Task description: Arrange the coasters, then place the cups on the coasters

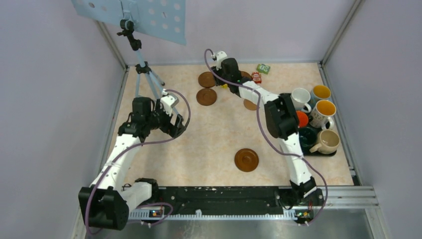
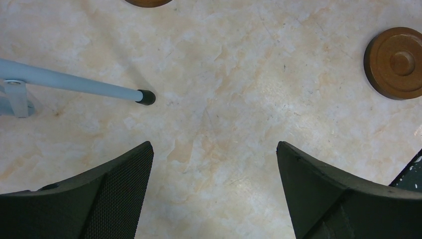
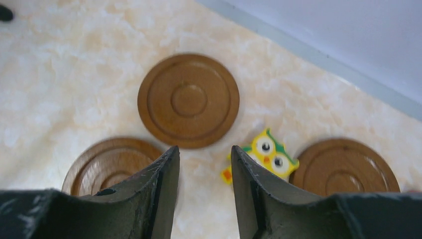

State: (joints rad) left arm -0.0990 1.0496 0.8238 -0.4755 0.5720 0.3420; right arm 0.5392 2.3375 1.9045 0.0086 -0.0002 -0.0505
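Note:
Several round brown wooden coasters lie on the table: two at the back [image 1: 206, 79] [image 1: 206, 96], one near the front [image 1: 246, 160], and two partly hidden under my right arm [image 1: 250, 105] [image 1: 245, 74]. The cups stand together at the right: white [image 1: 300, 98], light blue [image 1: 321, 92], white patterned [image 1: 323, 112], orange [image 1: 302, 119], dark green [image 1: 307, 135] and beige [image 1: 326, 142]. My right gripper [image 3: 203, 148] is low among three coasters [image 3: 188, 99] [image 3: 114, 162] [image 3: 343, 169], jaws partly apart over bare table, holding nothing. My left gripper [image 2: 214, 147] hangs wide open over bare table, a coaster [image 2: 395, 62] to its right.
The cups sit on a black tray [image 1: 318, 152] by the right wall. A yellow owl figure [image 3: 266, 154] lies just beside my right finger. Green [image 1: 263, 68] and red [image 1: 256, 77] packets lie at the back. A tripod [image 1: 144, 69] stands back left, its leg [image 2: 74, 85] near my left gripper.

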